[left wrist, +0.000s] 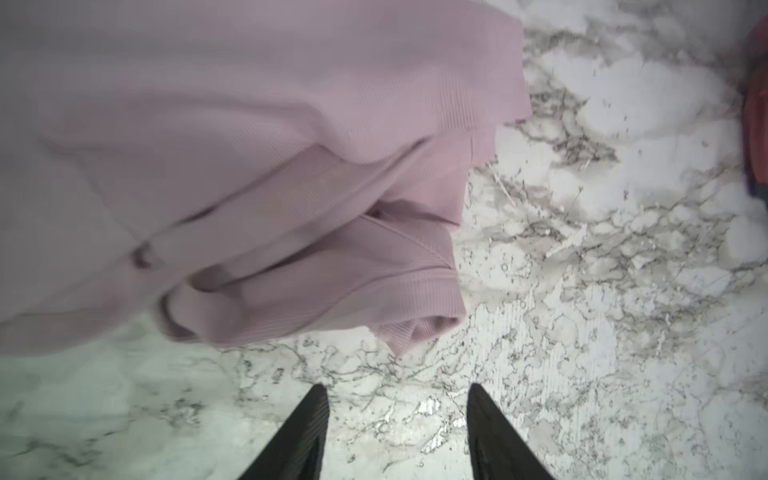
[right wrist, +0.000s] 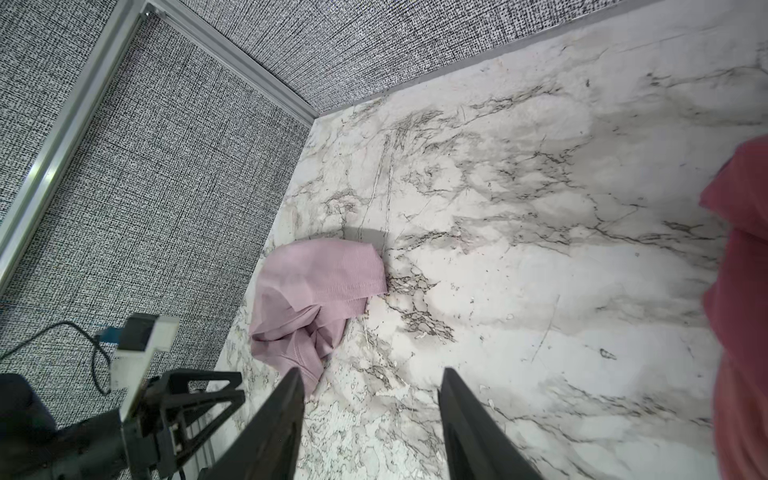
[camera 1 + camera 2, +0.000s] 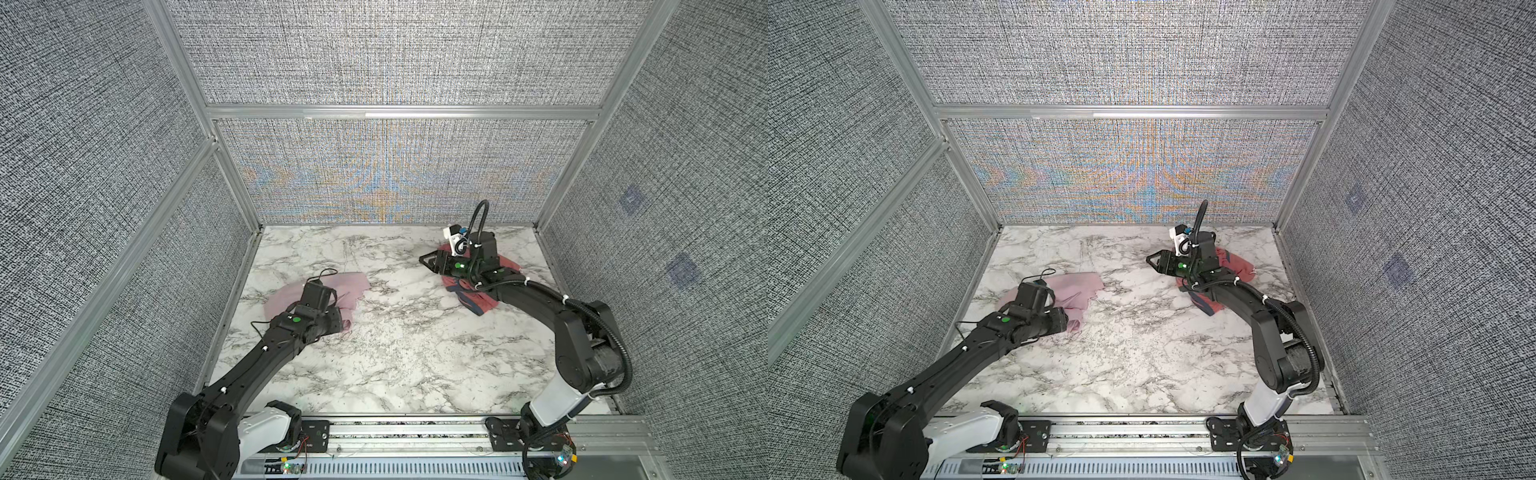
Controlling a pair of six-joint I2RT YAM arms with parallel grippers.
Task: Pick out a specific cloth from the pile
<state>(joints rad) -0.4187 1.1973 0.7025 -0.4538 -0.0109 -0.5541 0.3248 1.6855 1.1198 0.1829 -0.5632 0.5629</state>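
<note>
**Pink cloth set apart from red garment, both grippers empty**

Though the task speaks of a pile, the two fabrics lie well apart in both top views, so the separation looks done.

1. Enclosure: grey woven panels (image 3: 374,54) in aluminium framing close off three sides (nothing but the arms and fabric inside).
2. Table (image 3: 395,353): white marble-pattern top with grey veining, flat and bare between the two fabrics.
3. Red garment (image 3: 484,305): coral-red with navy trim, bunched at centre right of a top view, partly under the right arm. Likely left where the pile stood.
4. Cloth (image 3: 353,286): pale pink, ribbed, rumpled, lying on the table at centre left of a top view, partly under the left arm's wrist. Probably put down here to keep it clear of the garment.
5. Right gripper (image 2: 370,424): jaws parted, nothing between them, poised over the garment and facing across the table.
6. Left gripper (image 1: 397,432): jaws parted over bare marble at the lower edge of its wrist view, just short of the cloth, holding nothing.
</note>
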